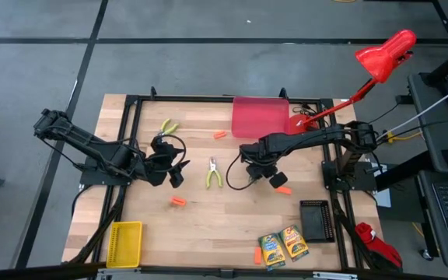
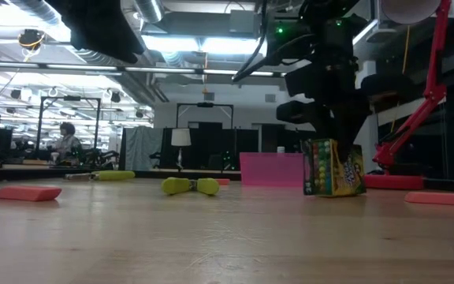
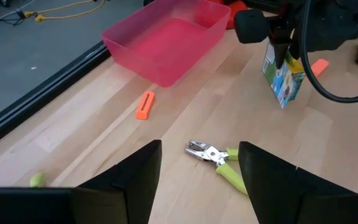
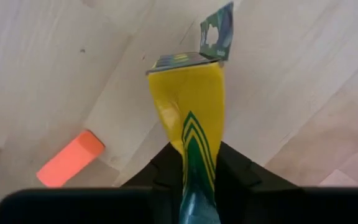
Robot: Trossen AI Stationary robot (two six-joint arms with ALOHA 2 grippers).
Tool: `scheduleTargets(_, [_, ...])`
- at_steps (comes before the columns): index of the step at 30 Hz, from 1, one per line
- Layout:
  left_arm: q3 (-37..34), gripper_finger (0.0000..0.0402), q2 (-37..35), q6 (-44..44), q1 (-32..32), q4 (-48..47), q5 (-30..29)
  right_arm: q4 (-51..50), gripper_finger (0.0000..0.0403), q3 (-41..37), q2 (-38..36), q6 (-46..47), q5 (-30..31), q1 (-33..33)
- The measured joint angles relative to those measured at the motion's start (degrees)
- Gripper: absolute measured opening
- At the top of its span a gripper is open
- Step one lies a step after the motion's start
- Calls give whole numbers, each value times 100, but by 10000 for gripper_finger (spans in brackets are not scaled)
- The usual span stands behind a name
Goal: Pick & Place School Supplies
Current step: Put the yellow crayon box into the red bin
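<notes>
Wooden table (image 1: 208, 225), light planks, black frame along its edges. On it: red bin (image 1: 260, 117) at the far edge, yellow bin (image 1: 124, 242) at the near left corner, black bin (image 1: 314, 220) near right. Two crayon boxes (image 1: 284, 246) lie side by side at the near edge, an orange stick (image 1: 257, 255) just beside them. More sticks: far middle (image 1: 220, 134), left-centre (image 1: 178, 202), right-centre (image 1: 283, 190). Pliers (image 1: 214, 173) at centre, second pliers (image 1: 168, 127) toward far left.
</notes>
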Motion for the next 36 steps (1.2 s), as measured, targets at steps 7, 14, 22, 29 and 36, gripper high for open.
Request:
scheduleTargets(7, [-1,212,0,2,0,-44,0,-131,61,611,0,262,161,-38])
scheduleTargets(14, [-1,212,0,0,0,-70,0,-449,61,1753,0,238,852,-494])
scheduleTargets(22, [-1,212,0,-90,0,-69,0,-580,61,2697,-9,87,1235,-1780])
scheduleTargets(29, [-1,212,0,-173,0,-66,2,-583,61,2727,-9,171,1044,-2822])
scheduleTargets(36, [-1,212,0,-177,0,-63,11,-481,61,2639,-9,2046,-56,-3684])
